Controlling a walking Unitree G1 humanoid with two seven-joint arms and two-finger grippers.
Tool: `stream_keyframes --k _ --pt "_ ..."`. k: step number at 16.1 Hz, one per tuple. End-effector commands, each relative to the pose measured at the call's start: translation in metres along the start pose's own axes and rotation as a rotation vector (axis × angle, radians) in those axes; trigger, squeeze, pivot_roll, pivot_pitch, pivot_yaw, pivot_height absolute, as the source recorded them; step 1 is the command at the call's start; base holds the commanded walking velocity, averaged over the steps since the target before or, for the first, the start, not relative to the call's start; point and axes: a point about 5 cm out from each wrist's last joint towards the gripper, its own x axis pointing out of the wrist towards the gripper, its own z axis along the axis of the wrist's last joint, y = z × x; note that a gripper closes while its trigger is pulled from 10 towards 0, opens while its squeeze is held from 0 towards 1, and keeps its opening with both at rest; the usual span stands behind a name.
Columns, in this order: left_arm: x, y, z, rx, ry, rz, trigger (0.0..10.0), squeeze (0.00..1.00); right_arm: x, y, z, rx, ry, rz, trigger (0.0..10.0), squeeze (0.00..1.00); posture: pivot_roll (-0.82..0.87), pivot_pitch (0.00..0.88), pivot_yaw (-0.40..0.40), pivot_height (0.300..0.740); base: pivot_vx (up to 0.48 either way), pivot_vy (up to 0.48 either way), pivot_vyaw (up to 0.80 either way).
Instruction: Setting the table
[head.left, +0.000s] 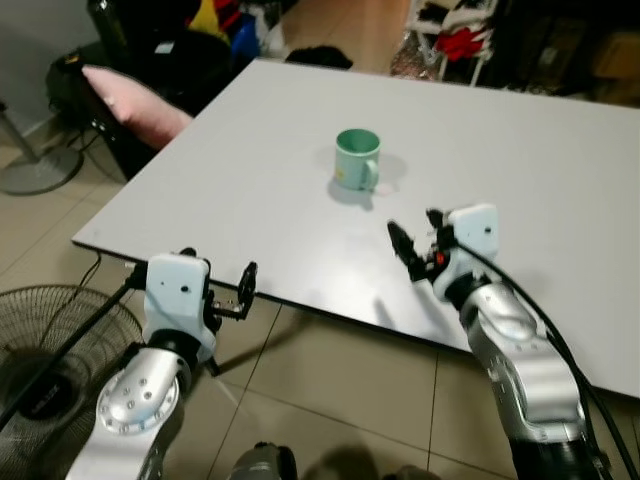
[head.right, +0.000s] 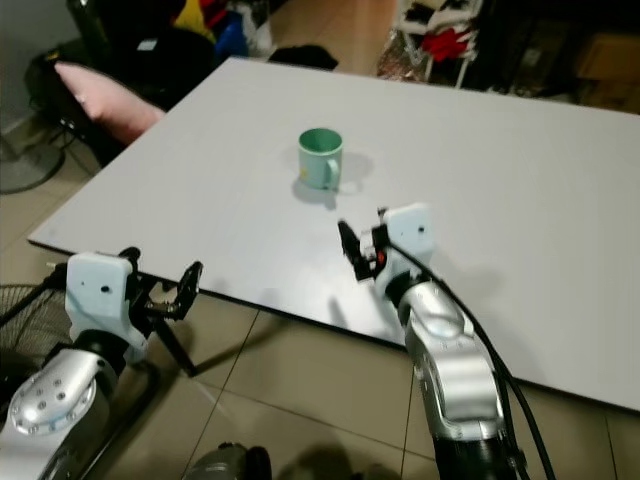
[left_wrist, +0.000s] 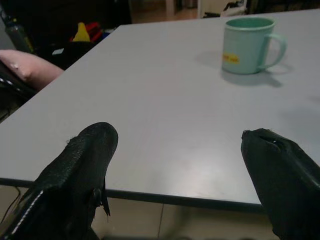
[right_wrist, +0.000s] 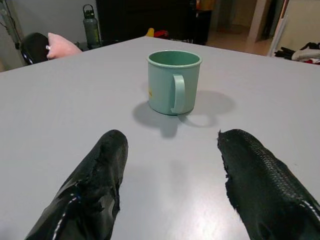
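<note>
Your green mug (head.left: 357, 158) stands upright on the white table (head.left: 520, 180). Right gripper (head.left: 418, 236) hovers near it, fingers spread, empty; left gripper (head.left: 228, 290) likewise spread at the table edge.

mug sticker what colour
Yellow, on the pale green mug; clearest in the left wrist view.

Off my table's (head.left: 250, 150) far left corner a pink cushion (head.left: 135, 98) rests on dark furniture. Beyond that edge, further back, I see yellow, red and blue items (head.left: 225, 22), too small to identify. Below the table's near left corner stands a floor fan (head.left: 50, 350) on beige tiles. A dark green bottle (right_wrist: 91, 25) stands past the far side.
</note>
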Motion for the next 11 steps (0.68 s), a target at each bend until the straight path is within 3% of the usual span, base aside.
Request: stream_keyframes --k 1,3,7,8,9,11 --pt "-0.004 -0.001 0.004 0.013 -0.020 0.022 10.0 0.00 -0.005 0.005 0.005 -0.008 -0.007 0.012 10.0 0.00 -0.06 0.009 0.065 0.740 0.000 0.000 0.00" --pt "-0.011 0.000 0.001 -0.001 -0.011 0.049 10.0 0.00 -0.014 0.008 0.003 0.046 -0.001 0.022 10.0 0.00 -0.06 0.001 0.061 0.740 0.000 -0.285 0.00" --pt "-0.015 -0.001 -0.002 0.003 -0.006 0.067 10.0 0.00 -0.020 0.010 0.003 0.061 0.008 0.029 10.0 0.00 -0.05 0.000 0.058 0.740 0.000 -0.313 0.00" --pt "-0.015 -0.001 -0.002 0.005 -0.010 0.069 10.0 0.00 -0.021 0.011 0.003 0.064 0.016 0.045 10.0 0.08 -0.05 0.000 0.059 0.740 0.000 0.000 0.00" --pt "-0.014 0.001 -0.002 0.012 -0.008 0.068 10.0 0.00 -0.025 0.010 0.000 0.067 0.027 0.053 10.0 1.00 -0.05 0.000 0.069 0.740 0.000 0.000 0.80" --pt "-0.012 0.002 -0.002 0.026 -0.016 0.069 10.0 0.00 -0.027 0.009 -0.003 0.074 0.032 0.051 10.0 1.00 -0.05 0.000 0.086 0.740 0.000 0.000 0.80"
